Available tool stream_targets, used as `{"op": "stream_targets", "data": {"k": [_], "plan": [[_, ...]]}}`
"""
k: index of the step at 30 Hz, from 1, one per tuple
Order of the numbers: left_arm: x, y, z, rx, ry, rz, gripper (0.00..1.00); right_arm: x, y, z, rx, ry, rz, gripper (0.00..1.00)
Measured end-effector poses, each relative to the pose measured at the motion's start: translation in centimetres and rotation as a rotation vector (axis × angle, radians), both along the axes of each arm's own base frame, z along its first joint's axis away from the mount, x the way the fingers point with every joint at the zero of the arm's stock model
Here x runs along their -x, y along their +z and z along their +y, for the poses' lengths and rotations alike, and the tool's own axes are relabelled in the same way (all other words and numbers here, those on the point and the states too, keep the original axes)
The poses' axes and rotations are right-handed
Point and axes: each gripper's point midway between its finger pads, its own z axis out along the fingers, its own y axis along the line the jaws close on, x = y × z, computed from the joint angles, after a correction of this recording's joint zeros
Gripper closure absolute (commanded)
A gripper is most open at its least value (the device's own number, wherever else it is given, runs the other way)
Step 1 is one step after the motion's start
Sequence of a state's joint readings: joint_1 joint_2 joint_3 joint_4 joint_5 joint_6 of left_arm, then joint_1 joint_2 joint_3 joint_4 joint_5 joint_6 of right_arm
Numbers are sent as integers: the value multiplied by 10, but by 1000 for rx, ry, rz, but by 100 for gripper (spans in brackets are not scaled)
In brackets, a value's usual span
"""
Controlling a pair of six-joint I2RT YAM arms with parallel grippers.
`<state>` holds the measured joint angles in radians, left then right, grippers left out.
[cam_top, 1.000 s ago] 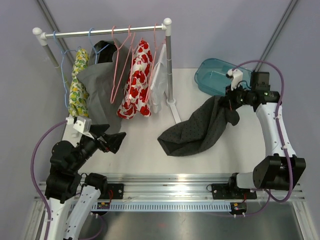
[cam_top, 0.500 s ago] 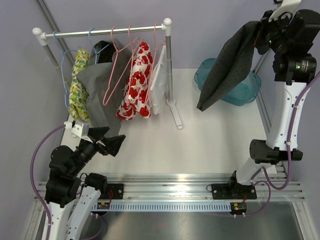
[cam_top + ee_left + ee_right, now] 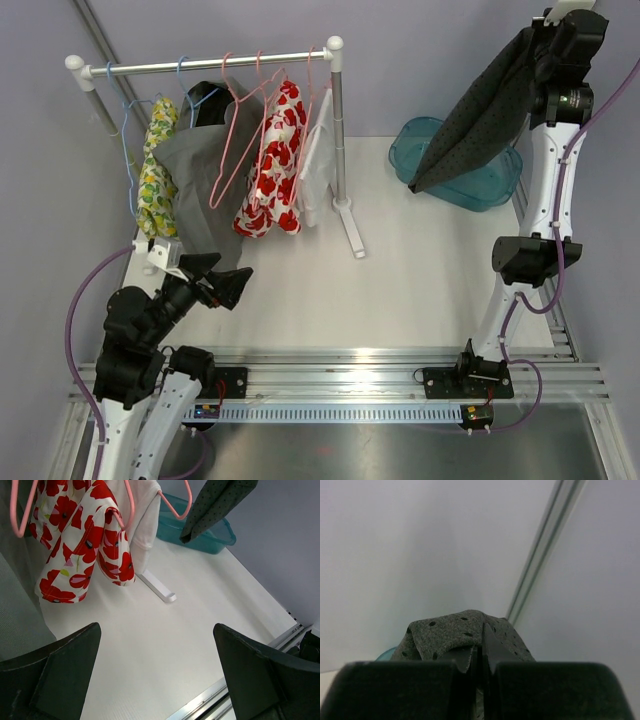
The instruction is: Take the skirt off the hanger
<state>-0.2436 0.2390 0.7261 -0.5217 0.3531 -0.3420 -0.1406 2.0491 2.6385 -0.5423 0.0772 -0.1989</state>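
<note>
The dark grey dotted cloth skirt has been raised higher above the white worktop, where it was already held a second ago. It is now held up high, pinched at its top by the right pincer. Its lower tip has been brought over the blue-green plastic tub.

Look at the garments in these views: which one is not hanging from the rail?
The dark dotted skirt, pinched in the right gripper over the teal bin. The lemon-print, grey, red-poppy and white garments all hang from the rail.
</note>
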Motion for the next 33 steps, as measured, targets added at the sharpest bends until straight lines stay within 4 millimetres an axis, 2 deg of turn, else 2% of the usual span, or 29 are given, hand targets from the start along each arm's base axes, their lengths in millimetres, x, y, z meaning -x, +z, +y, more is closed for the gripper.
{"op": "stream_targets", "data": {"k": [2, 5, 9, 12, 14, 21, 23, 25, 27, 29, 33], "plan": [[-1, -1, 0, -1, 0, 5, 1, -7, -4, -12, 18, -47, -6, 100], [-2, -2, 0, -2, 1, 9, 1, -10, 2, -22, 45, -98, -36, 100], [-2, -2, 0, -2, 2, 12, 1, -8, 15, -28, 71, -131, -81, 100], [-2, -2, 0, 1, 2, 13, 1, -10, 11, -29, 76, -136, -81, 100], [-2, -2, 0, 3, 2, 15, 1, -13, -6, -29, 75, -132, -44, 100], [-2, -2, -1, 4, 1, 16, 1, -33, -97, -29, 76, -104, 171, 100], [-2, -2, -1, 6, 2, 18, 1, -37, -112, -28, 76, -90, 209, 100], [-2, -2, -1, 10, 2, 20, 1, -40, -118, -28, 75, -82, 226, 100], [-2, -1, -1, 16, 2, 23, 1, -43, -110, -27, 70, -78, 213, 100], [-2, -1, -1, 19, 2, 27, 1, -45, -90, -27, 55, -83, 165, 100], [-6, -2, -3, 23, 2, 37, 1, -38, -23, -26, 59, -125, -31, 100]]}}
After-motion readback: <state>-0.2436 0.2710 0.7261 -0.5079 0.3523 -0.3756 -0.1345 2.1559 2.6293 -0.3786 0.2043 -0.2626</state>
